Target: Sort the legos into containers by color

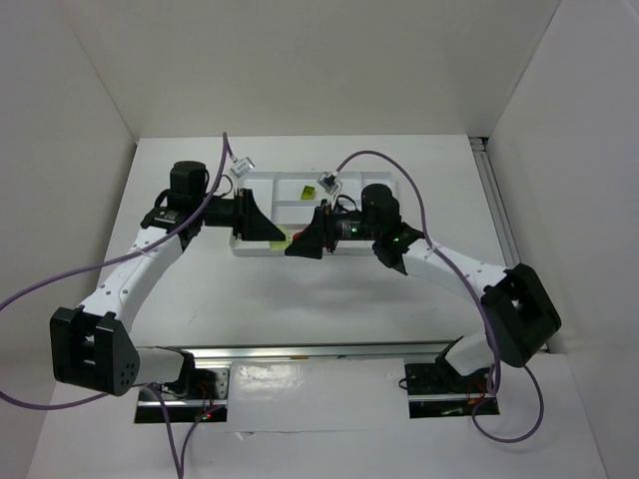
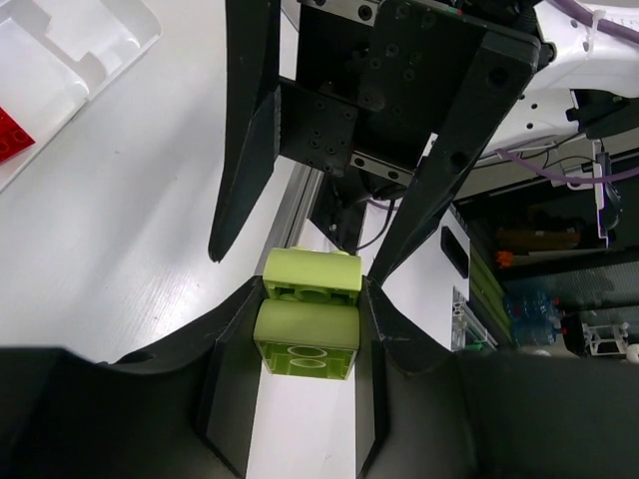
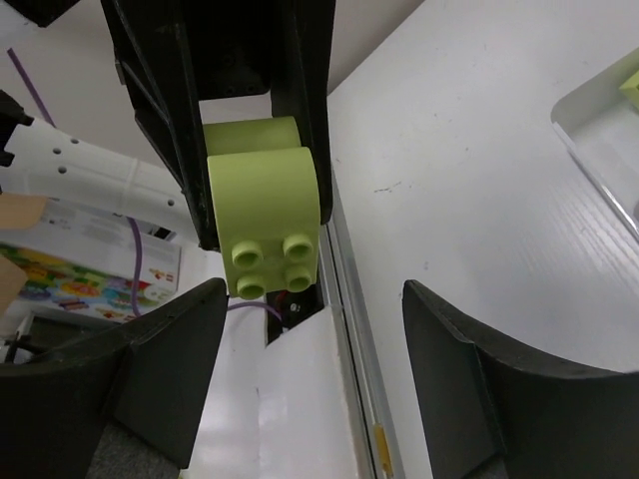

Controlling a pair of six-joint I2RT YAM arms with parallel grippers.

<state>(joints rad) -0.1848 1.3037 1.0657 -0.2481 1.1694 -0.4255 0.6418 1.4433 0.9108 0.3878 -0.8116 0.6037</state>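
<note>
My left gripper point(image 2: 310, 299) is shut on a pale yellow-green lego point(image 2: 307, 334), and a second one point(image 2: 313, 271) sits pressed against it. It holds them in the air at the near edge of the white tray point(image 1: 262, 185). My right gripper point(image 3: 314, 299) is open and empty. It faces the left one, tips just short of the held lego point(image 3: 265, 215), whose studs point toward it. In the top view the left gripper point(image 1: 277, 238) and right gripper point(image 1: 299, 245) almost meet. A red lego point(image 2: 10, 135) and a lime lego point(image 1: 308, 190) lie in tray compartments.
The tray's corner shows at the right of the right wrist view point(image 3: 599, 140), with a lime brick point(image 3: 629, 88) in it. White walls close in the table at the back and sides. Purple cables point(image 1: 399, 175) loop over both arms. An aluminium rail point(image 1: 319, 351) runs along the near edge.
</note>
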